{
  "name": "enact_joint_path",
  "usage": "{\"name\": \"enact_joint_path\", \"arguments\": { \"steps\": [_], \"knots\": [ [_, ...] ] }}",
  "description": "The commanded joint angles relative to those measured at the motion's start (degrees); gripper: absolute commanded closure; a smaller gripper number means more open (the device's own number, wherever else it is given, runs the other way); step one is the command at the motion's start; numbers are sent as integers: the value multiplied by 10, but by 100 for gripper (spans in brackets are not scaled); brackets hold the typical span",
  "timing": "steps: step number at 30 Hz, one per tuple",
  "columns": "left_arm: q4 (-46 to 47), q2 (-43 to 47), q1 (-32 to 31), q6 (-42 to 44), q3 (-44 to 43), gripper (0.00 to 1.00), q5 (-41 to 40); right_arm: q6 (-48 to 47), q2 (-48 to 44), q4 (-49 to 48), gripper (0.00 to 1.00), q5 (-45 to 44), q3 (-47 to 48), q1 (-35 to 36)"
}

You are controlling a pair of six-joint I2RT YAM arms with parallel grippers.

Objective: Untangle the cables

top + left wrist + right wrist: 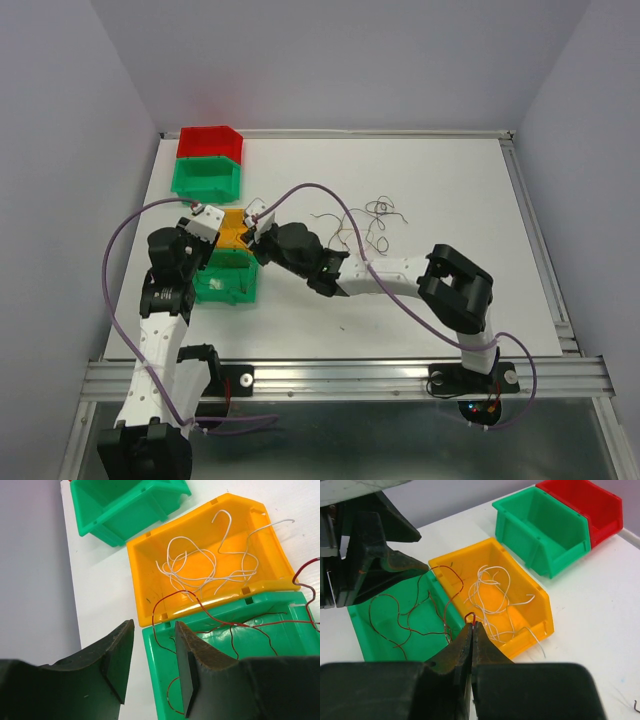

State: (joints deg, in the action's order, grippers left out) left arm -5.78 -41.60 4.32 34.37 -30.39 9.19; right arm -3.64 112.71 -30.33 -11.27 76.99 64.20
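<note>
My right gripper [472,625] is shut on a thin red wire [470,615], held over the seam between the near green bin [385,630] and the orange bin [520,587]. Red wires [235,625] trail into the green bin [280,680]. Whitish wires [195,567] lie bunched in the orange bin [150,595]. My left gripper [152,650] is open and empty above the green bin's left rim. Loose thin cables [375,220] lie on the table [440,180] behind the right arm. The right gripper [262,228] and left gripper [205,222] hover over the bins.
A second green bin [206,178] and a red bin [210,142] stand at the back left. They also show in the right wrist view, the green bin [545,530] and the red bin [592,507]. Thick purple arm cables [130,230] loop over the table.
</note>
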Motion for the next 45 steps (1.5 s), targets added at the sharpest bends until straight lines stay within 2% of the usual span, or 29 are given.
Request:
{"name": "enact_joint_path", "arguments": {
  "steps": [1,2,7,20,26,34,40,45],
  "knots": [
    [39,5,12,-29,2,50,-32,6,16,-49,99,39,21,2],
    [42,6,16,-31,2,50,-34,10,22,-54,99,57,17,1],
    [55,23,44,-46,3,30,-34,35,44,-101,100,109,4,2],
    [55,16,53,-41,2,28,-14,73,130,-99,99,176,42,2],
    [52,19,54,-35,2,28,-1,71,165,-44,100,179,83,2],
    [46,16,54,-29,2,28,6,55,219,92,99,149,194,4],
    [45,14,54,-30,1,28,7,42,234,148,99,129,221,5],
    [45,14,54,-28,1,28,7,16,265,236,99,130,287,5]
  ]
}}
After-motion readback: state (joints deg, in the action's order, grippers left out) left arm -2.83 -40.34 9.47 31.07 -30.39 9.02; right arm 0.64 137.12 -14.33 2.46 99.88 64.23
